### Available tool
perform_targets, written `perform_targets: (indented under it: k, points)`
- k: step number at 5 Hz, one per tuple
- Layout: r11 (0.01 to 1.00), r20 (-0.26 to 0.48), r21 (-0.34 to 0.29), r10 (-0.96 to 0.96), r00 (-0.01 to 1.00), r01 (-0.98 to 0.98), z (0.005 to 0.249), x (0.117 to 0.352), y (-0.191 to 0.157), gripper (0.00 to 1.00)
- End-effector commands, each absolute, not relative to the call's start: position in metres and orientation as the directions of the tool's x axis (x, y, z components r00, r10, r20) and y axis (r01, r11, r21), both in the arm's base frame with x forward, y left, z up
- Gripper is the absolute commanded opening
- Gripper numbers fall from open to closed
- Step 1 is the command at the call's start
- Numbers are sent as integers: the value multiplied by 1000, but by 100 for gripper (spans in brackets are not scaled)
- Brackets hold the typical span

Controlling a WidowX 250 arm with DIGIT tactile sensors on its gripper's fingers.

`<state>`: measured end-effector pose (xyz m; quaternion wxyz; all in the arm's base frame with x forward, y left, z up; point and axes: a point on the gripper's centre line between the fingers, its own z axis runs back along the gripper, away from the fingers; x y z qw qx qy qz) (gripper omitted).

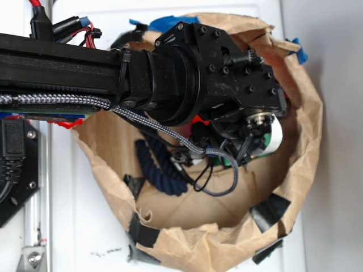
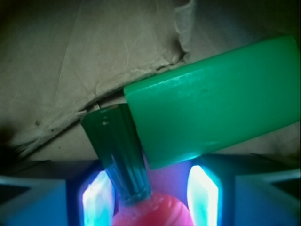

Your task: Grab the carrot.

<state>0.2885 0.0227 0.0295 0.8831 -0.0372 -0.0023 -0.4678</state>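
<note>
Around me a crumpled brown paper bag (image 1: pixel 306 141) rises, patched with black tape (image 1: pixel 269 209) at five o'clock and blue tape (image 1: pixel 170 22) at twelve. A dark blue rope (image 1: pixel 156 167) lies at eight o'clock on its floor. Up close, a green rectangular block (image 2: pixel 211 103) lies tilted at two o'clock.

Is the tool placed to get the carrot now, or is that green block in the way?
Probably yes. In the wrist view the carrot already sits between the two lit fingers of the tool, its dark green tuft pointing away. The green block lies against the tuft but beyond the fingertips, so it shouldn't obstruct closing.
</note>
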Motion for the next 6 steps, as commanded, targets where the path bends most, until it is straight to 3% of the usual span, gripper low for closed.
perform_targets:
  k: [1,2,3,4,5,6]
  points:
    - [567,87,-12,-820,565,824,60,288,13,0]
    - [629,155,-45,-763,628,776,90,268,14,0]
    - [751,221,-123,-616,756,648,133,264,18,0]
    - [883,177,-121,-430,885,453,151,252,8,0]
    - [976,164,-14,-214,963,219,159,236,1,0]
    - [999,220,22,24,975,-30,172,237,6,0]
